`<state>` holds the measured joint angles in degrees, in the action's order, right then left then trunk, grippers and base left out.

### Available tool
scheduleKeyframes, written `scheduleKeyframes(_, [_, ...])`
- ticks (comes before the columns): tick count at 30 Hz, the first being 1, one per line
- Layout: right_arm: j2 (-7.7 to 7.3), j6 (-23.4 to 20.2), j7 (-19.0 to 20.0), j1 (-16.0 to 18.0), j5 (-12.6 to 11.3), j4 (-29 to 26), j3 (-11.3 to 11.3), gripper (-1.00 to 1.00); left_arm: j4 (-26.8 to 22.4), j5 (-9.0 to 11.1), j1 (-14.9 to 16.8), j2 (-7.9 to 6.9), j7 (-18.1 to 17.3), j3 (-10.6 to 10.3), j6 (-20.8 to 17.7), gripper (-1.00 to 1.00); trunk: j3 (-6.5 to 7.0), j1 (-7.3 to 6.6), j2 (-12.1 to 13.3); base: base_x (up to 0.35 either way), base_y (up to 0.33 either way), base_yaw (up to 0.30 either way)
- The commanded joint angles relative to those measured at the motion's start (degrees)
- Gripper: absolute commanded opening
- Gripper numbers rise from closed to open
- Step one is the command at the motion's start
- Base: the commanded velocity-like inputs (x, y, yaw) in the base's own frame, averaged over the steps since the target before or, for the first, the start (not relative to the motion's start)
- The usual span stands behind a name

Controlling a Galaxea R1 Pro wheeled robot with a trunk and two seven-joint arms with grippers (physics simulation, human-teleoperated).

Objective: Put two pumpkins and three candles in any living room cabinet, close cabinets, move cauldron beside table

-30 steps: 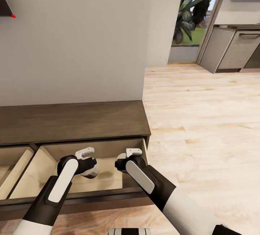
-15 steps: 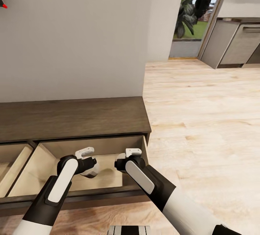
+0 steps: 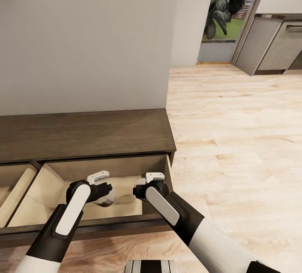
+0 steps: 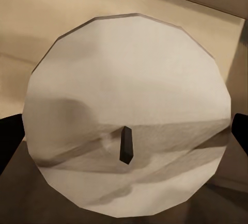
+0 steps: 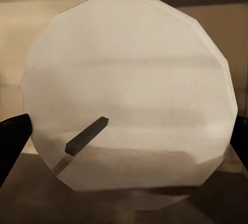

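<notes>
While both arms hang over the open light-wood drawer of the long dark brown wooden cabinet (image 3: 88, 134), each end effector pinches a candle. Left end effector (image 3: 107, 195) grips one pale stubby candle (image 4: 126, 115); right end effector (image 3: 138, 189) clamps another pale round candle (image 5: 129, 95).

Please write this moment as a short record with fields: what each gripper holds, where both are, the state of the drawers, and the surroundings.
left gripper: shut on a pale candle, wick end facing the wrist camera
right gripper: shut on a second candle
position: both over the open right drawer of the cabinet
other drawer: the left drawer is open too
surroundings: wood floor, grey kitchen units beyond
</notes>
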<state>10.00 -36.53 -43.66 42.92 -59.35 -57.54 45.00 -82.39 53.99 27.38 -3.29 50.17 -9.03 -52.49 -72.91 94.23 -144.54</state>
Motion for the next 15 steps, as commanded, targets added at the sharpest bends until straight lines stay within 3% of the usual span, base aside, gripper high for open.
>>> scheduleKeyframes(1, [0.0,-0.09,-0.47,0.06,-0.41,-0.04,0.08,-1.0,-0.04,0.51,0.04,-0.05,0.61,-0.12,-0.07,-1.0,-0.05,-0.01,-0.02,0.0,0.0,0.0])
scheduleKeyframes(4, [0.0,-0.18,-0.47,0.06,-0.41,0.02,0.08,-1.0,-0.03,0.51,0.04,-0.05,0.59,-0.12,-0.07,-1.0,-0.05,-0.01,-0.02,0.0,0.0,0.0])
scheduleKeyframes(5, [0.0,-0.22,-0.47,0.06,-0.41,0.04,0.08,1.0,-0.01,0.51,0.04,-0.05,0.61,-0.12,-0.07,-1.0,-0.05,-0.01,-0.02,0.0,0.0,0.0])
scheduleKeyframes(15, [0.0,-0.29,-0.47,0.06,-0.41,0.01,0.15,1.0,0.03,0.44,0.04,-0.12,0.55,0.34,-0.15,-1.0,-0.05,-0.01,-0.02,0.0,0.0,0.0])
